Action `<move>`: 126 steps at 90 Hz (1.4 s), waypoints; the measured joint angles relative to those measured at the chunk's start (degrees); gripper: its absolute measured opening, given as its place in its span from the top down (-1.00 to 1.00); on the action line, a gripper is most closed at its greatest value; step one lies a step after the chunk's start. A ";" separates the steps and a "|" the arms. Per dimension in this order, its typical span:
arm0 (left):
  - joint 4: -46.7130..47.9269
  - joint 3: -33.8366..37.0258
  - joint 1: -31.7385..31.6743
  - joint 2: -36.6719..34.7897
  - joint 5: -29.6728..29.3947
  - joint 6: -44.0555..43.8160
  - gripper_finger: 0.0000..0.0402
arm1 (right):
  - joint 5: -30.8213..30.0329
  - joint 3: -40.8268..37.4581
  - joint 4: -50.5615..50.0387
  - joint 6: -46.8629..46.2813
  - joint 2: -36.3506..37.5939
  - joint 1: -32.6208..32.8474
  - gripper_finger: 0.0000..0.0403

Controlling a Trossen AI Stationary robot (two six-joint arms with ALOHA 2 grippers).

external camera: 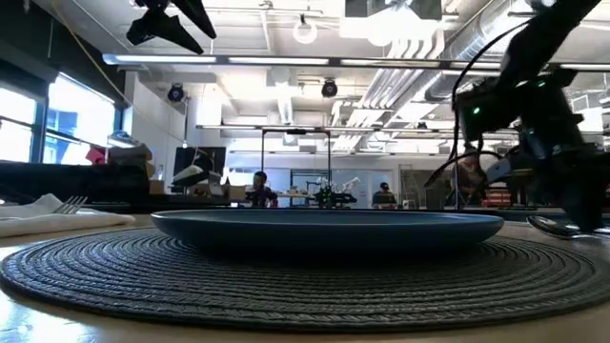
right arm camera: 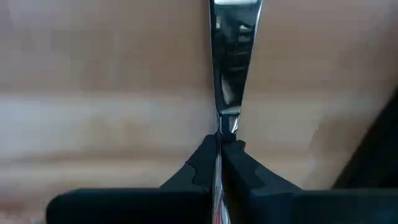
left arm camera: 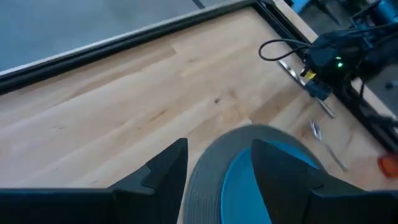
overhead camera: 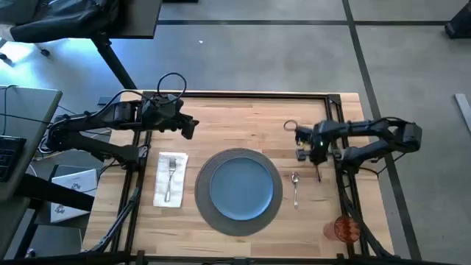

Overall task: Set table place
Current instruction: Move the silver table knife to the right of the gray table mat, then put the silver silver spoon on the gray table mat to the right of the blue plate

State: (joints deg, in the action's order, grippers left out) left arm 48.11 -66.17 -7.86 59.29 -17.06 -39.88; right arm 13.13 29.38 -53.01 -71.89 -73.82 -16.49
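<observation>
Ok so here's my view from the remote station. My right claw [right arm camera: 219, 146] is pinched tight on the knife [right arm camera: 233, 56], the silver blade sticking straight out past the fingertips [right arm camera: 202, 163] with bare wood of the bench [overhead camera: 243, 121] under it. From overhead that right claw [overhead camera: 318, 163] sits over the bench just outboard of the spoon [overhead camera: 295, 188], which lies flat right beside the mat [overhead camera: 206, 213], between the claw and the plate [overhead camera: 241, 185]. The blue plate sits centred on the round grey woven mat. The orange cup [overhead camera: 344, 229] stands toward the near corner of the bench, well clear of the claw on the spoon's far side.

My left claw [overhead camera: 190, 126] hangs above the bench with its fingers spread wide and nothing between them; its wrist camera looks down through the gap at the mat and plate edge. The napkin [overhead camera: 170, 179] lies just beside the mat on the left claw's side, nearer the front edge than the claw, with the fork [overhead camera: 171, 177] resting on top.
</observation>
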 joint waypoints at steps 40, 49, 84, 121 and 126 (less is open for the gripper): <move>0.05 0.00 0.00 0.00 5.93 9.64 0.20 | -1.03 0.40 18.28 -44.71 0.62 35.47 1.00; 0.09 0.00 0.02 0.00 6.33 10.14 0.20 | -3.71 2.20 18.02 -49.97 -0.94 40.00 1.00; 0.09 0.00 0.02 -0.02 7.14 11.08 0.20 | -5.75 9.99 12.68 -53.80 -4.22 44.83 1.00; 0.06 0.00 0.01 -0.04 7.12 11.06 0.20 | -16.29 12.92 8.81 -47.85 -5.17 42.22 0.83; 0.04 0.00 0.02 -0.04 7.12 11.06 0.20 | -16.32 12.88 8.83 -47.06 -6.10 41.30 0.72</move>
State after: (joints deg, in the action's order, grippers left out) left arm 48.15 -66.17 -7.84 59.24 -9.93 -28.82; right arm -3.19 42.26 -44.18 -118.95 -79.91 24.81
